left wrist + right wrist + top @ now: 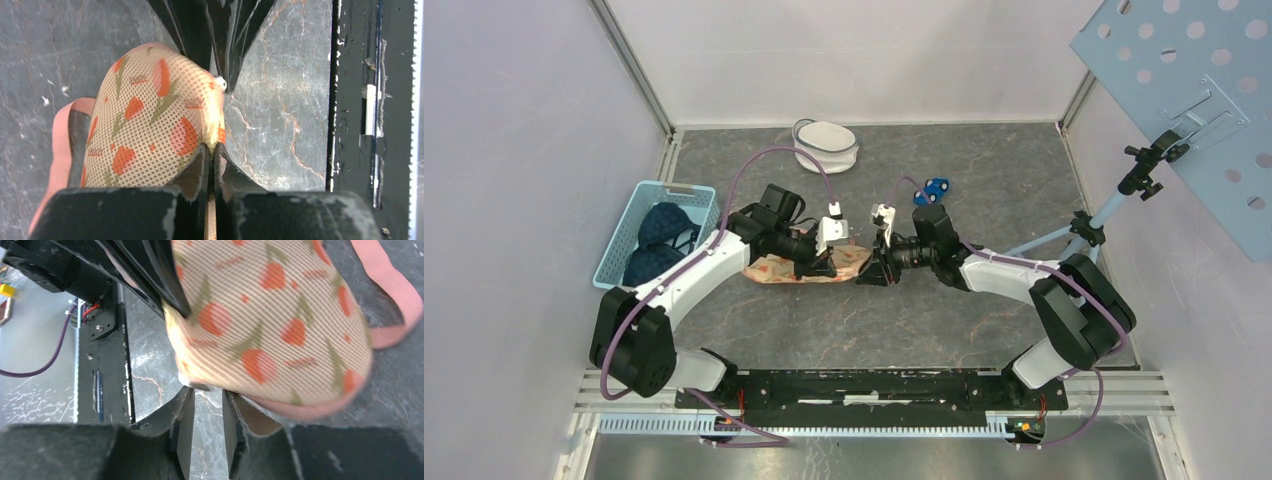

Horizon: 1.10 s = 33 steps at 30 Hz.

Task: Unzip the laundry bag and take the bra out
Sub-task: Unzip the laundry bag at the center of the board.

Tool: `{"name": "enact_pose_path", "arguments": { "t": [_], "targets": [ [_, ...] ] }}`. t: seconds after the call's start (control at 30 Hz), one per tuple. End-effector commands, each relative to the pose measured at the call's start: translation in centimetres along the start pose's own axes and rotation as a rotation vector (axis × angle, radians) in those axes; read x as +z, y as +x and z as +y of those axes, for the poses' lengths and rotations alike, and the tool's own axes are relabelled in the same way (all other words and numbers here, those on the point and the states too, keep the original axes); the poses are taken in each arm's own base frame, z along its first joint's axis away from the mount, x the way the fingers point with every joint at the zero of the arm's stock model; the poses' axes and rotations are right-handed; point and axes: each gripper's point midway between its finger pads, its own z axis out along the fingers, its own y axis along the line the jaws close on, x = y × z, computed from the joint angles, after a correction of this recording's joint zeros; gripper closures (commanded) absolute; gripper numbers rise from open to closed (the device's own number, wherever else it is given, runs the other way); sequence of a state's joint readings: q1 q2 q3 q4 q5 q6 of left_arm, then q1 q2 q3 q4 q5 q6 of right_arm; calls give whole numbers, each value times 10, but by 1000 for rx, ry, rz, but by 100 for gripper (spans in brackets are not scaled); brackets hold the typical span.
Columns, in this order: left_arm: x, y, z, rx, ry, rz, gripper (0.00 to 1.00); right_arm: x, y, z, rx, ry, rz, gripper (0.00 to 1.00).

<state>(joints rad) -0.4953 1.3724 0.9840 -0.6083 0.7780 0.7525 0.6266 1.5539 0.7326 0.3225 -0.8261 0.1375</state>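
Laundry bag (769,270): cream mesh with an orange flower print and pink trim. We find it held up above about the middle of the table (924,330), slightly toward the left edge, stretched between the two arms. A pink strap (60,145) loops out from its far side and hangs above the table. We cannot tell through the mesh whether the bra is inside, nor whether the zip is open.

Left end effector (211,152): closed, pinching the seam of the bag at its near side. The mesh bulges up just beyond the fingertips.

Right end effector (207,400): fingers parted, bare table showing in the gap and nothing between them. Its tips sit just beside the bag's right end, and in the right wrist view the pink edge hangs right above them. A small white tab (220,82) sits on the bag's edge next to those tips.

Surroundings: we note a light blue basket (617,240) at the left edge holding dark blue garments (662,235). A white round pouch (826,145) sits at the far edge near its middle. A small blue object (937,188) lies to the right of the pouch, between the bag and the far edge. A perforated blue panel (1184,110) stands on a stand over the far right corner.
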Motion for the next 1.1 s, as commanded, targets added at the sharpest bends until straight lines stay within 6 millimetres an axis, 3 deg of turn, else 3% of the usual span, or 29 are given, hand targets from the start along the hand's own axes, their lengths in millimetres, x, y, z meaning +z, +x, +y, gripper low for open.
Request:
{"name": "enact_pose_path", "arguments": {
  "t": [0.0, 0.13, 0.4, 0.67, 1.07],
  "targets": [
    [-12, 3, -9, -74, 15, 11, 98, -7, -6, -17, 69, 103, -50, 64],
    [-12, 2, -5, -130, -13, 14, 98, -8, -16, -23, 78, 142, -85, 56],
    [-7, -9, 13, -292, -90, -28, 98, -11, -16, -8, 67, 99, -82, 52],
    [-4, -19, 9, -299, -42, -67, 98, -12, -20, 10, -7, 2, -103, 51],
    [-5, -27, 0, -295, 21, -93, 98, 0, -37, 12, -18, -34, -156, 53]
  ]
}}
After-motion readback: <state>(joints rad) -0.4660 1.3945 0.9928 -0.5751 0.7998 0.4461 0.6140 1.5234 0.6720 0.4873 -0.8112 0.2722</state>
